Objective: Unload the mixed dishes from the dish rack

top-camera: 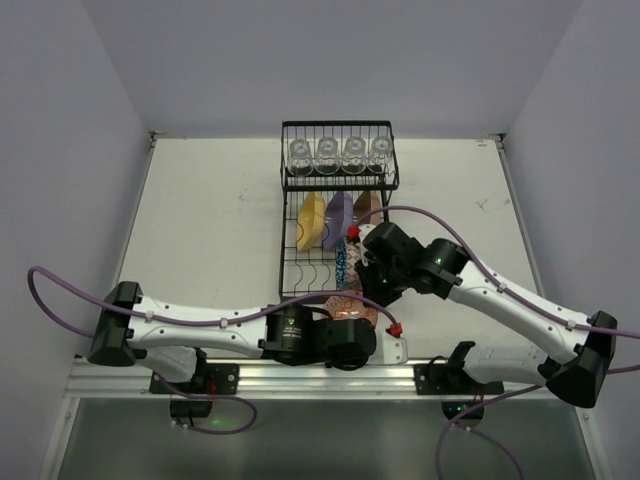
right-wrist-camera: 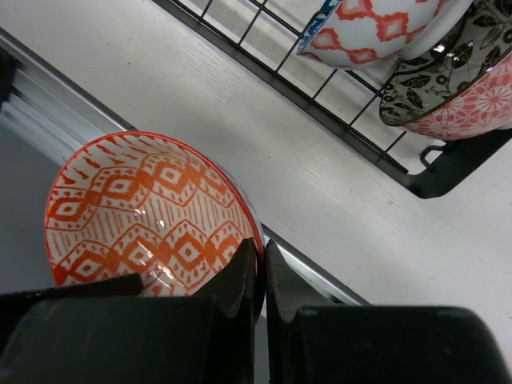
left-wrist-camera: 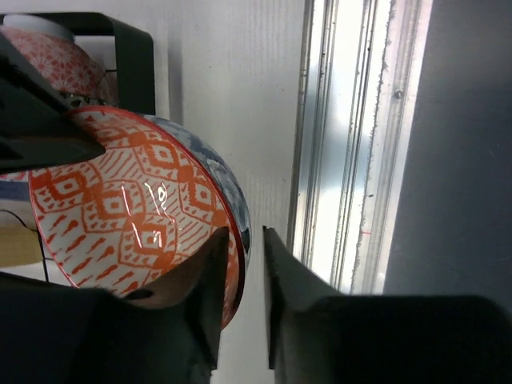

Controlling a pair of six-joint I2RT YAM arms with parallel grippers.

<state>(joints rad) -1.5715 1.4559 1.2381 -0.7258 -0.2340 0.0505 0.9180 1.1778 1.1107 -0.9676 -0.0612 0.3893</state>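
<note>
An orange-and-white patterned bowl (top-camera: 352,308) (left-wrist-camera: 120,208) (right-wrist-camera: 136,216) is held over the table's near edge, in front of the black wire dish rack (top-camera: 335,215). My right gripper (top-camera: 376,290) (right-wrist-camera: 261,248) is shut on its rim. My left gripper (top-camera: 368,328) (left-wrist-camera: 248,236) straddles the rim, one finger inside the bowl, with a gap at the outer finger. Several clear glasses (top-camera: 340,153) stand on the upper shelf. Yellow (top-camera: 312,222), purple (top-camera: 338,220) and brown (top-camera: 366,208) plates stand in the slots.
Two more patterned bowls (right-wrist-camera: 360,24) (right-wrist-camera: 464,80) rest in the rack's near corner (right-wrist-camera: 320,104). An aluminium rail (top-camera: 300,375) (left-wrist-camera: 344,160) runs along the table's near edge, under the held bowl. White table surface (top-camera: 210,240) lies left and right of the rack.
</note>
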